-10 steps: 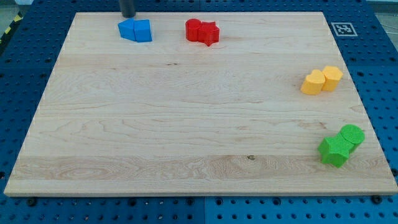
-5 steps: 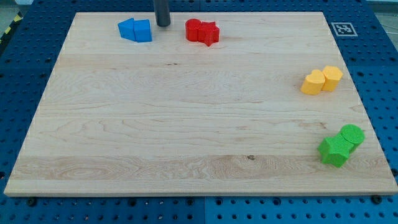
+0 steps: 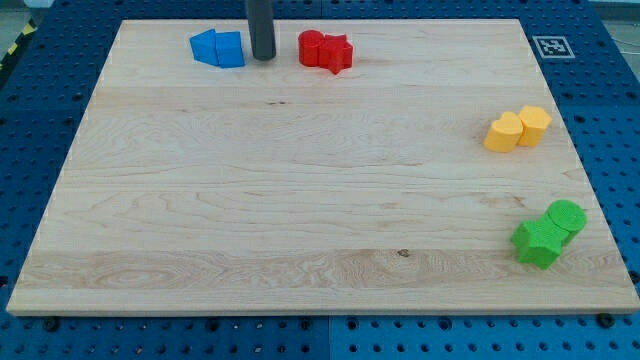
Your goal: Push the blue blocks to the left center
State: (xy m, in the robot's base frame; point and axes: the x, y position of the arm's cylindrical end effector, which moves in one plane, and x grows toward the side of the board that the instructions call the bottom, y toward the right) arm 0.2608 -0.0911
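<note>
Two blue blocks (image 3: 219,48) sit touching each other near the view's top left of the wooden board (image 3: 300,200). The left one has angled sides; the right one is roughly square. My tip (image 3: 263,57) is on the board just to the right of the blue pair, with a small gap between them. It stands between the blue blocks and the red blocks.
Two red blocks (image 3: 326,50) sit together right of my tip near the top edge. Two yellow blocks (image 3: 518,129) sit at the right side. Two green blocks (image 3: 549,234), one round, sit at the lower right. A tag marker (image 3: 552,47) is at the top right corner.
My tip has moved from above the blue blocks at the top edge rightwards and then level down the view, to the right side of the blue pair. No block has moved.
</note>
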